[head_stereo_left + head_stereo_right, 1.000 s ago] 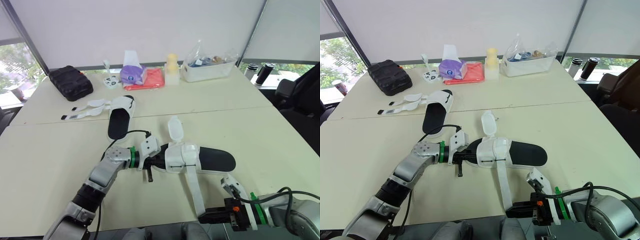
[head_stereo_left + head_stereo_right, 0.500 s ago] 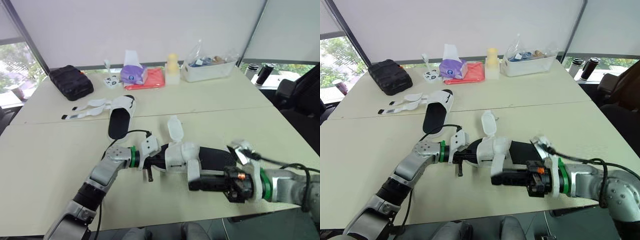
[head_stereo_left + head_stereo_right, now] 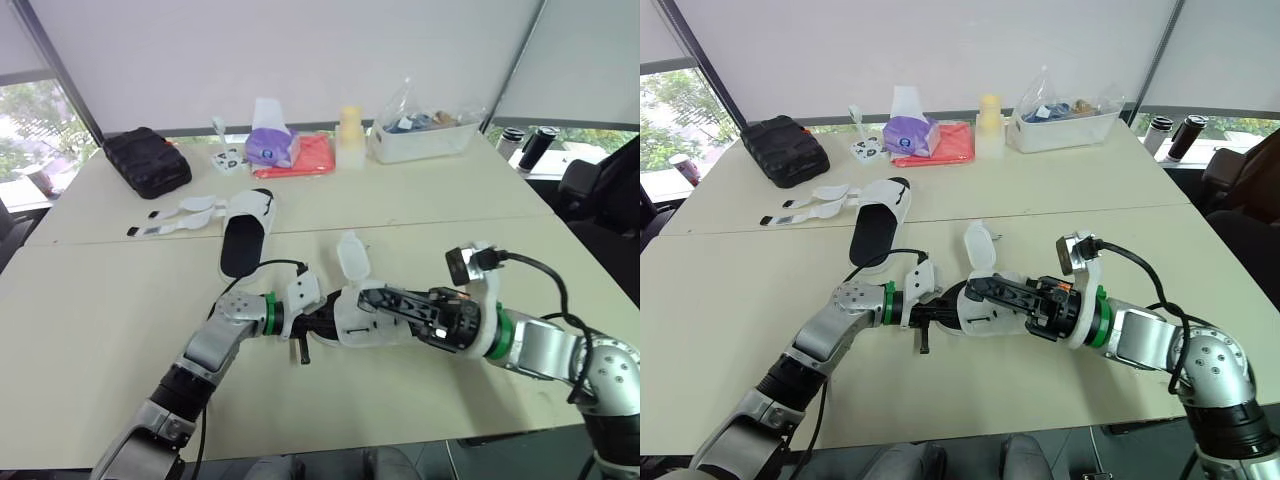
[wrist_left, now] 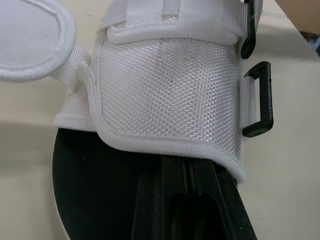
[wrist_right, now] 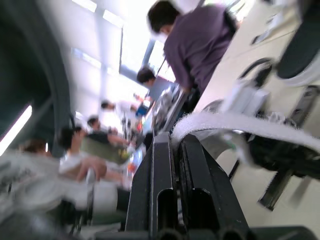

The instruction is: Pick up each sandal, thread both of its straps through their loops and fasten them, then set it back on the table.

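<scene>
On table (image 3: 120, 330): two sandals. Left claw (image 3: 318, 326) tucked shut inside near sandal (image 3: 352, 322), right claw (image 3: 370, 296) pinching its strap (image 5: 235, 121); far sandal (image 3: 240, 245) untouched.

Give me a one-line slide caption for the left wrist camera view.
Left gripper sits shut inside the white mesh sandal, over its black footbed, one empty black loop at its side.

Office: pale tables (image 3: 450, 210), window blinds (image 3: 300, 60), people (image 5: 197, 45)

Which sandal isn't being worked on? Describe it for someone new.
On the pale table, look toward its far left, near the black case. The sandal lying flat there has both white straps splayed open sideways; the other sandal is nearer, mid-table.
</scene>
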Controlling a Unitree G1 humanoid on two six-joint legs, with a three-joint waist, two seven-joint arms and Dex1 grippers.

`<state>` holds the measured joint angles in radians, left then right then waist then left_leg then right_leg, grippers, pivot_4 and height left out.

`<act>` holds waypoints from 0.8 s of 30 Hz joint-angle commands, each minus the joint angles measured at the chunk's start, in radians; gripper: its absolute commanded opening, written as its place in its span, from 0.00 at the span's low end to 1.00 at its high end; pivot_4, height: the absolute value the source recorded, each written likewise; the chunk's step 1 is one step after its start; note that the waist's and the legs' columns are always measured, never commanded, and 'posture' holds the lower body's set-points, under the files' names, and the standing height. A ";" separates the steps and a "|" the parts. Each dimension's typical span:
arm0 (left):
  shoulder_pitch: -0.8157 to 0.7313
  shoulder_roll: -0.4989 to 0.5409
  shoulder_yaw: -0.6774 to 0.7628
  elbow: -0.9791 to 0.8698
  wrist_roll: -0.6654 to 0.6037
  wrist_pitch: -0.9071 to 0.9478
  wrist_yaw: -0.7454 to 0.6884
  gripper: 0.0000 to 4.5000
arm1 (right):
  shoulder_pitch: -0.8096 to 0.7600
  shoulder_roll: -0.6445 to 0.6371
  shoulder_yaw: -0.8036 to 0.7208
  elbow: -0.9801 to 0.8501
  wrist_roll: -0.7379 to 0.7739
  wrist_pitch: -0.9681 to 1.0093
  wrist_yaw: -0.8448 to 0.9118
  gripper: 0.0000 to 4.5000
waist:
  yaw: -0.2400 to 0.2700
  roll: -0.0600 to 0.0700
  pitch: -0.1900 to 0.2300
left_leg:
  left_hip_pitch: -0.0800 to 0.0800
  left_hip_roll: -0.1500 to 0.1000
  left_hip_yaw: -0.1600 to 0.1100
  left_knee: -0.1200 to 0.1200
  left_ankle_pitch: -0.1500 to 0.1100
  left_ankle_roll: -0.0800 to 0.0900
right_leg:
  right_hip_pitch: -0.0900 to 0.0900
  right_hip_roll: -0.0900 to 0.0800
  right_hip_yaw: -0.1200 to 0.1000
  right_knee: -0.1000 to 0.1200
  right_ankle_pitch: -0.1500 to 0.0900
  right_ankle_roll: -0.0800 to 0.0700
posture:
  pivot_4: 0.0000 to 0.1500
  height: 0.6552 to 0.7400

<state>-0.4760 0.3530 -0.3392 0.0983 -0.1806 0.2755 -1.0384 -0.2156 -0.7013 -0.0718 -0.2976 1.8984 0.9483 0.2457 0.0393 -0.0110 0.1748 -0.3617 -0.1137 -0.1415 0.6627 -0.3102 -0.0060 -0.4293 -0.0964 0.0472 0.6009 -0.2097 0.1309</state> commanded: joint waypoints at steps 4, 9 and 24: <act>0.016 0.003 -0.005 -0.011 0.014 -0.001 0.010 0.00 | -0.061 0.098 -0.019 0.097 0.030 -0.057 -0.120 0.02 | -0.002 0.001 0.000 | 0.000 0.000 0.000 0.000 0.000 0.000 | 0.000 0.001 0.000 0.000 0.001 -0.001 | 1.00 1.00; 0.022 0.001 -0.005 -0.019 0.014 0.002 0.019 0.00 | -0.077 0.138 -0.048 0.150 0.048 -0.071 -0.179 0.21 | -0.002 0.001 0.000 | 0.000 0.000 0.000 0.000 0.000 0.000 | 0.000 0.001 0.000 0.000 0.001 -0.001 | 1.00 1.00; 0.026 0.006 -0.001 -0.022 0.011 0.010 0.023 0.00 | -0.289 -0.205 0.057 0.023 -0.625 -0.061 0.233 0.99 | -0.004 0.007 -0.001 | 0.001 0.000 0.003 0.000 0.000 0.000 | -0.001 0.002 0.001 0.000 0.001 0.000 | 1.00 1.00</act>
<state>-0.4547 0.3543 -0.3377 0.0764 -0.1769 0.2786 -1.0168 -0.4797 -0.8768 -0.0765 -0.2235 1.4439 0.9100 0.3575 0.0349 -0.0042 0.1743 -0.3611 -0.1131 -0.1393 0.6626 -0.3101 -0.0058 -0.4299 -0.0938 0.0474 0.6007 -0.2088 0.1310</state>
